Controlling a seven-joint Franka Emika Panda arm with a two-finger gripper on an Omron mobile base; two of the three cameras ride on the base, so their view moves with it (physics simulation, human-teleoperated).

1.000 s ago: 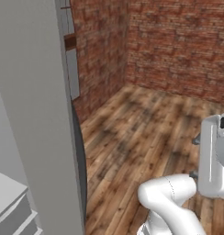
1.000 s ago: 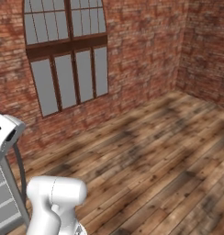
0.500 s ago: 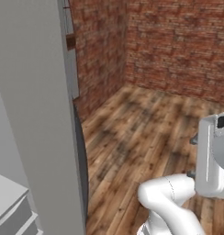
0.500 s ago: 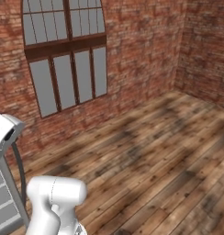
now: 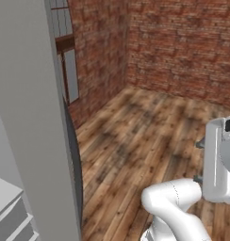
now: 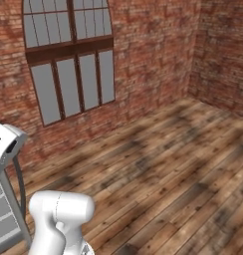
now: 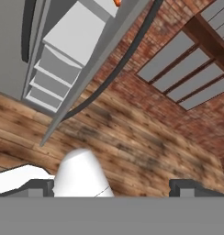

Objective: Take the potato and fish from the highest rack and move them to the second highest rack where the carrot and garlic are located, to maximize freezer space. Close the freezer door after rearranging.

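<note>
1. Grey and matte, the freezer door (image 5: 29,117) is standing open, edge-on in the left base view, with its long dark curved handle (image 7: 116,59) arcing down the hand view; closing it is therefore still waiting to be done.
2. Light-grey shelf boards (image 7: 77,32) are showing stacked inside the open compartment in the hand view, and a sliver of bright orange, probably the carrot (image 7: 117,2), is peeking in at the top edge just above the uppermost board visible there.
3. Judging progress is proving hard: neither potato nor fish is appearing on any visible board, so I cannot tell whether they are sitting on the highest rack or the second highest rack.
4. Which board is which rack is also unclear, since the hand view is tilting and cutting off the compartment's upper part.
5. At the bottom of the hand view, the gripper (image 7: 112,188) is presenting two dark finger tips well apart with nothing between them, so it is looking wide and empty-handed.
6. Brick wall, arched window (image 6: 68,55) and plank floor (image 6: 168,169) are taking up both base views.
</note>
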